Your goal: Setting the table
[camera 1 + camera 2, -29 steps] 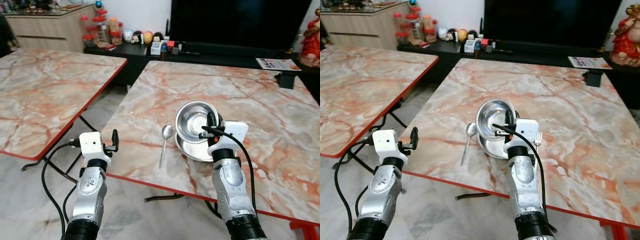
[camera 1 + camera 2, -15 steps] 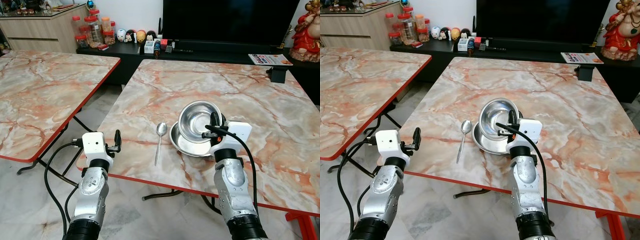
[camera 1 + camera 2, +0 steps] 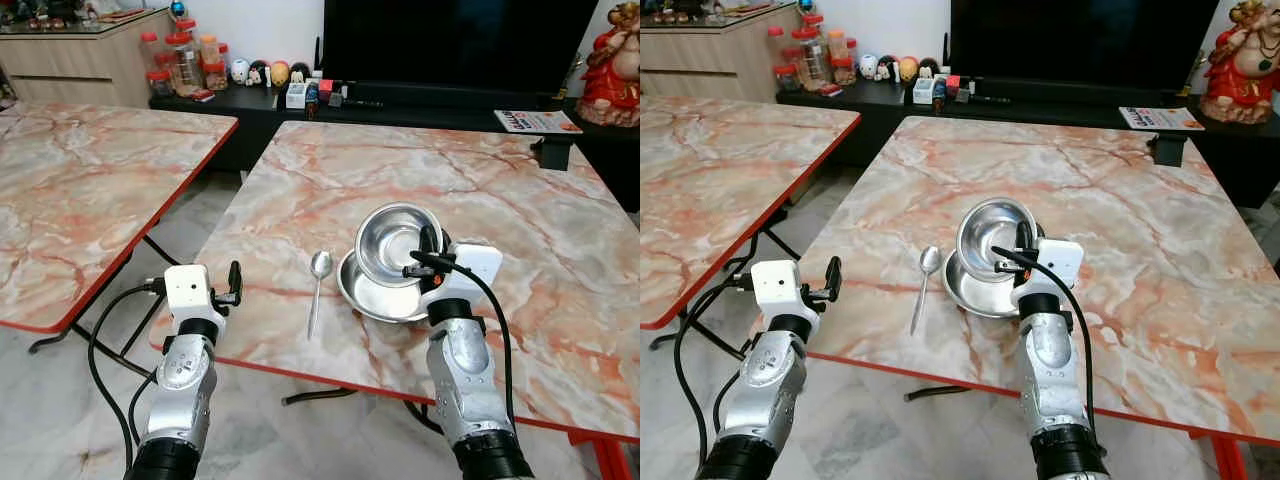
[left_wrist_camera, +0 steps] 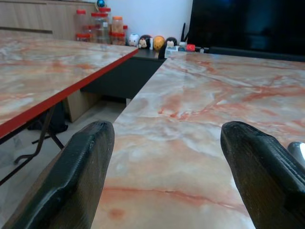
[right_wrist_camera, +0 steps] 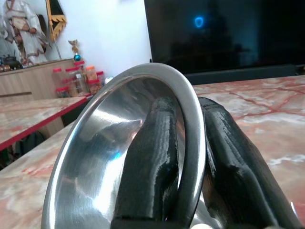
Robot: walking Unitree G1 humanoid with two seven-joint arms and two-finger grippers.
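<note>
My right gripper (image 3: 428, 245) is shut on the rim of a steel bowl (image 3: 393, 243), holding it tilted just above a steel plate (image 3: 372, 292) on the marble table (image 3: 480, 190). In the right wrist view the bowl's rim (image 5: 190, 129) passes between my two black fingers (image 5: 157, 162). A metal spoon (image 3: 317, 285) lies left of the plate, bowl end pointing away from me. My left gripper (image 3: 233, 281) stands open at the table's near left corner, empty; in the left wrist view its fingers (image 4: 81, 176) frame the tabletop.
A second marble table (image 3: 90, 170) with a red edge stands to the left across a floor gap. Behind are a dark TV stand (image 3: 330, 100) with figurines and jars (image 3: 185, 60), a black television, a magazine (image 3: 545, 122) and a red statue (image 3: 610, 65).
The camera has shifted, so the whole scene sits slightly differently. The right gripper still holds the tilted bowl over the plate; the left gripper stays open by the corner.
</note>
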